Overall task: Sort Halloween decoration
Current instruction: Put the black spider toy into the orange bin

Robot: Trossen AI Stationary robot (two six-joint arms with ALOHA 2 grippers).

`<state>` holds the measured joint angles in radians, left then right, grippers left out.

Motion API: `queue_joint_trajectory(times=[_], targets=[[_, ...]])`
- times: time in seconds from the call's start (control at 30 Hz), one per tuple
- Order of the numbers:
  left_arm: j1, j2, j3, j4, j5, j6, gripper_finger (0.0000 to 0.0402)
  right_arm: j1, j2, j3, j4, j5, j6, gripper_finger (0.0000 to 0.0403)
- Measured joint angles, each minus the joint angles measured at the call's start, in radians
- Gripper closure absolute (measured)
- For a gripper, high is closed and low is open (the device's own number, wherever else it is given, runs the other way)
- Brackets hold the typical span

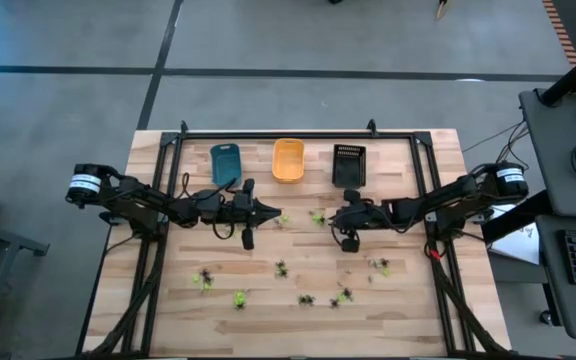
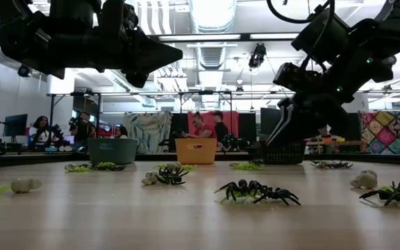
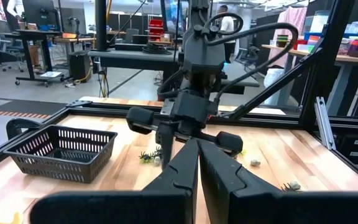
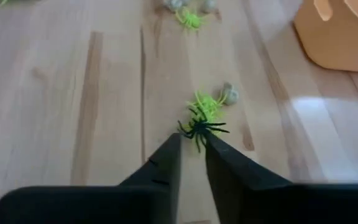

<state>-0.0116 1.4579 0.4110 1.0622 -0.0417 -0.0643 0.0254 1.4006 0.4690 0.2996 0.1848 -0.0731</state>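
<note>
Hovering over the table below the gap between the orange and black plastic trays, the right gripper (image 4: pixel 192 142) holds its fingers slightly apart around a small black plastic spider (image 4: pixel 199 129); the left gripper (image 1: pixel 268 212) is closed.

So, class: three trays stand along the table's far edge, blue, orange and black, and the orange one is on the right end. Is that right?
Not quite. The high view shows the orange tray in the middle, between the blue tray and the black tray, which takes the right end.

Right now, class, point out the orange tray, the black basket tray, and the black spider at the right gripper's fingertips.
orange tray (image 1: pixel 288 161): high view, its floor.
black basket tray (image 1: pixel 349 167): high view, its mesh floor.
black spider (image 4: pixel 199 129): right wrist view, its body.
</note>
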Motion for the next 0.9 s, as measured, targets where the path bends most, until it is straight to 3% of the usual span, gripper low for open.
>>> queue_joint_trajectory(times=[0.2, 0.37, 0.9], targets=[[0.0, 0.0, 0.003, 0.0, 0.0, 0.002, 0.0402, -0.004, 0.002, 0.0, 0.005, 0.009, 0.01, 0.0242], [0.0, 0.0, 0.013, -0.004, 0.0, 0.003, 0.0402, -0.006, 0.037, 0.0, 0.009, 0.01, 0.01, 0.0206], [0.0, 0.0, 0.019, -0.009, 0.0, 0.003, 0.0402, -0.038, 0.086, 0.0, 0.058, 0.019, 0.048, 0.0238]])
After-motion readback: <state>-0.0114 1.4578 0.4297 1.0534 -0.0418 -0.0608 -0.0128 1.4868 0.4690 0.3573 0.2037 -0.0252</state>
